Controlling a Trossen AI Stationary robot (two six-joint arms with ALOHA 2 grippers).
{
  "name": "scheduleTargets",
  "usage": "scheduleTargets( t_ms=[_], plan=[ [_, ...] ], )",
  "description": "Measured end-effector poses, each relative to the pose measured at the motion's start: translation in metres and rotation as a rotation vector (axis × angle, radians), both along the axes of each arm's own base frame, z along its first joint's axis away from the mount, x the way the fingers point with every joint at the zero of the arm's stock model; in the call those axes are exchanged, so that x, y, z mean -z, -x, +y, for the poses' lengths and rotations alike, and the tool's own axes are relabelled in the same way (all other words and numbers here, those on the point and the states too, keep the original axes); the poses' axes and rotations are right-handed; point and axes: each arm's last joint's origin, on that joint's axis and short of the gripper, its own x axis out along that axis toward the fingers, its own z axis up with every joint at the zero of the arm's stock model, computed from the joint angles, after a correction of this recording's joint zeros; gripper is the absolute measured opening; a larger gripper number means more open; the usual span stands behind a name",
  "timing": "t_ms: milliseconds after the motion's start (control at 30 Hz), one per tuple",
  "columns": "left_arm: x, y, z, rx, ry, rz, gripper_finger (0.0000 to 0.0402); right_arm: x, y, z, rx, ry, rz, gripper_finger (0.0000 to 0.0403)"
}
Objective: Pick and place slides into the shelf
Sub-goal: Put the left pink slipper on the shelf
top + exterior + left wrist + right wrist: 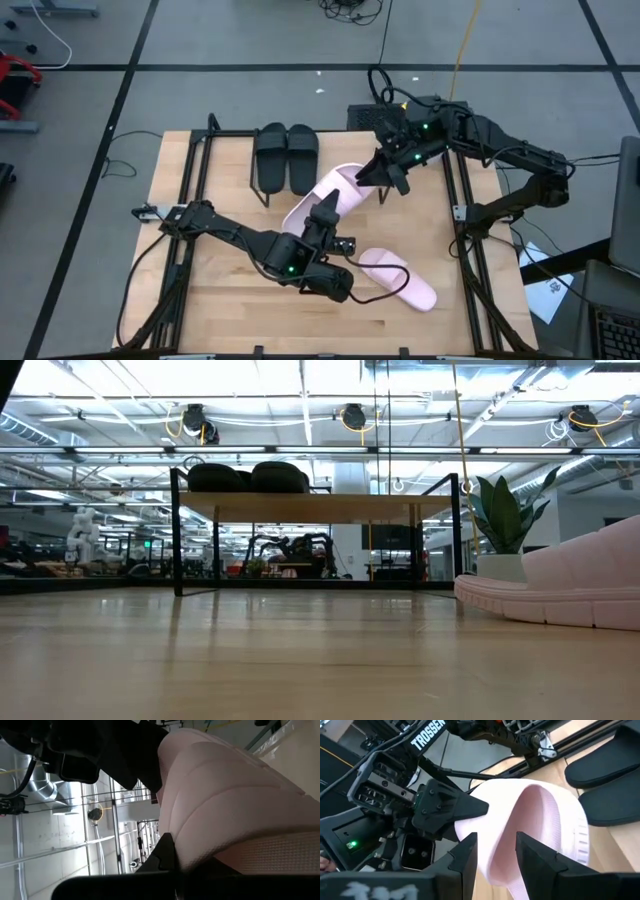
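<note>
Two black slides (285,155) lie side by side on the shelf (330,507) at the table's far side. One pink slide (338,195) is held up over the table's middle, slanting from near left to far right between my two grippers. My left gripper (325,212) is shut at its middle, and my right gripper (495,842) is part open around its far right end. A second pink slide (400,280) lies on its sole on the table at the near right. My left gripper's shut fingers (470,807) lie level against the ribbed strap (200,795) of the pink slide, coming from the near left. The slide itself hides the other side of the hold. My right gripper has the slide's far right end (496,862) between its two fingers (466,852). It comes slanting down from the far right. The slide is lifted clear of the table, tilted.
Black metal rails (190,200) run along both sides of the table. The shelf top has free room to the right of the black slides (340,145). A potted plant (505,520) stands beyond the table's far right.
</note>
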Motion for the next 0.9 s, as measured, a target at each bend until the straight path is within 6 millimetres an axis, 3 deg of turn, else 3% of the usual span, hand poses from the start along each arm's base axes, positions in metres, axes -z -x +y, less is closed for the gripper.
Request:
scheduleTargets(
  t_ms=[467,900],
  plan=[
    [0.0,-0.001,0.002,-0.011,-0.016,0.015,0.0,0.006,-0.002,0.018,0.007,0.0,0.078,0.0125],
    [-0.001,0.0,-0.001,-0.007,-0.018,0.012,0.0,0.016,-0.025,0.026,-0.029,0.006,0.07,0.0125]
  ],
)
